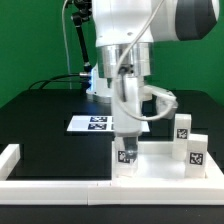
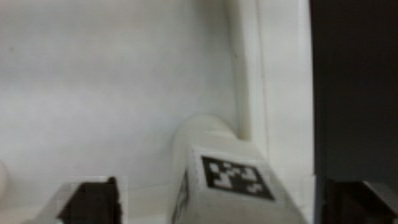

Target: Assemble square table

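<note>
The white square tabletop slab (image 1: 160,163) lies at the front of the black table and fills most of the wrist view (image 2: 107,90). A white leg with a black-and-white tag (image 1: 127,154) stands upright on the slab's corner toward the exterior view's left. It also shows in the wrist view (image 2: 231,172). My gripper (image 1: 128,138) hangs straight down over this leg. In the wrist view my gripper (image 2: 217,195) straddles the leg, with dark gaps between the fingers (image 2: 89,202) and the leg, so it looks open. Two more tagged legs (image 1: 183,126) (image 1: 196,151) stand at the exterior view's right.
The marker board (image 1: 100,123) lies flat behind the gripper. A low white border rail (image 1: 40,186) runs along the front, with a raised end (image 1: 10,157) at the exterior view's left. Cables hang behind the arm at the back.
</note>
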`<state>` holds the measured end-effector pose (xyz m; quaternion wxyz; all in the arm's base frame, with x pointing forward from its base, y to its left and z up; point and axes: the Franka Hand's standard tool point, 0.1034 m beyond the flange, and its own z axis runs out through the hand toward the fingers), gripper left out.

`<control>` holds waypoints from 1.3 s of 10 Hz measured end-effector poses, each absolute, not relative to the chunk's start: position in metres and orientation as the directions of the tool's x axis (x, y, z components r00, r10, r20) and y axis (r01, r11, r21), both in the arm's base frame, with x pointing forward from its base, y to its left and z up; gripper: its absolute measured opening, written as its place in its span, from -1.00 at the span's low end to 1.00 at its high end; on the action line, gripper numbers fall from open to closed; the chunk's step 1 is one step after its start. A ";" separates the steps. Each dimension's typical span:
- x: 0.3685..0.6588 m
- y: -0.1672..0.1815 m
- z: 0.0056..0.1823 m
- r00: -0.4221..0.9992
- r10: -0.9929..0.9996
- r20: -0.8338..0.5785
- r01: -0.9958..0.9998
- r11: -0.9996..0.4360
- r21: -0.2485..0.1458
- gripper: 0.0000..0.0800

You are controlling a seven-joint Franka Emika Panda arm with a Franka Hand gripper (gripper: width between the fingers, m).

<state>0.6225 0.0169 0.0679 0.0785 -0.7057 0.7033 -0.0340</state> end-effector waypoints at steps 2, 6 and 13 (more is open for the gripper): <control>0.622 0.028 0.067 0.243 -0.970 -0.011 -0.959 -0.238 -0.153 0.60; 0.622 0.024 0.067 0.444 -0.896 0.027 -0.884 -0.443 -0.152 0.62; 0.625 0.017 0.070 0.841 -0.534 0.092 -0.529 -0.846 -0.071 0.32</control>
